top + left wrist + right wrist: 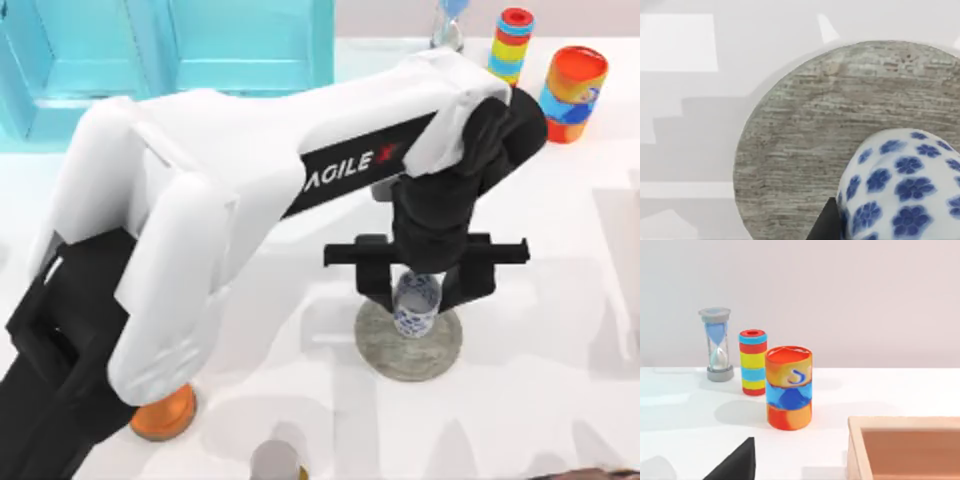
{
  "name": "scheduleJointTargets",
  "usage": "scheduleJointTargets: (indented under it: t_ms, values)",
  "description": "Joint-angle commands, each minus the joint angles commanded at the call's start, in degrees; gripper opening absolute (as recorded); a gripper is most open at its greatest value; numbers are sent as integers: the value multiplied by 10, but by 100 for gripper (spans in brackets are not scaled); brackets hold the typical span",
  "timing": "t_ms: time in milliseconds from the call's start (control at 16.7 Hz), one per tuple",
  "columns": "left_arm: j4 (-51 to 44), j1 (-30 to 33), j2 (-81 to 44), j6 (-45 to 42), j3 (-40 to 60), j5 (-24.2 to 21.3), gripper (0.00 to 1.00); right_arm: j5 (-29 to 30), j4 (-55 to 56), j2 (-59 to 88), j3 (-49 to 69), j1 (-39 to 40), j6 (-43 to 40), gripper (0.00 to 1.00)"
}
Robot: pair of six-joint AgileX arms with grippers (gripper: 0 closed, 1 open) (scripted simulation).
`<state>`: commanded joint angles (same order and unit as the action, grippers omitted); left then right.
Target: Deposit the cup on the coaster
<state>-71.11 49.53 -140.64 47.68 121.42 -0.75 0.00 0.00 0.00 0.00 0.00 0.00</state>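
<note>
The cup [416, 305], a small pale tumbler with blue flower marks, stands upright over the middle of the coaster [380, 345], a round mottled grey disc right of the table's centre. My left gripper [418, 290] reaches down from above and is shut on the cup, one black finger on each side. In the left wrist view the cup [900, 190] fills the corner over the coaster [805, 135]; I cannot tell whether its base touches the disc. My right gripper [735, 462] is parked away from the coaster, facing the back right of the table.
At the back right stand a striped cylinder [513, 45], an orange-and-blue can [573, 93] and an hourglass [719, 345]. A teal cabinet [170, 50] is at the back left. An orange trophy [163, 412] and a grey cap [275, 460] sit near the front. A wooden box [905, 445] lies by my right gripper.
</note>
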Motion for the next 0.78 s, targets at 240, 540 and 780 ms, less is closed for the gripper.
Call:
scheduleJointTargets:
  t_ms: [240,540,780]
  values:
    - [0,0,0,0,0,0,75,0,0,0,0,0,0,100]
    - [0,0,0,0,0,0,100,0,0,0,0,0,0,100]
    - [0,0,0,0,0,0,100,0,0,0,0,0,0,100]
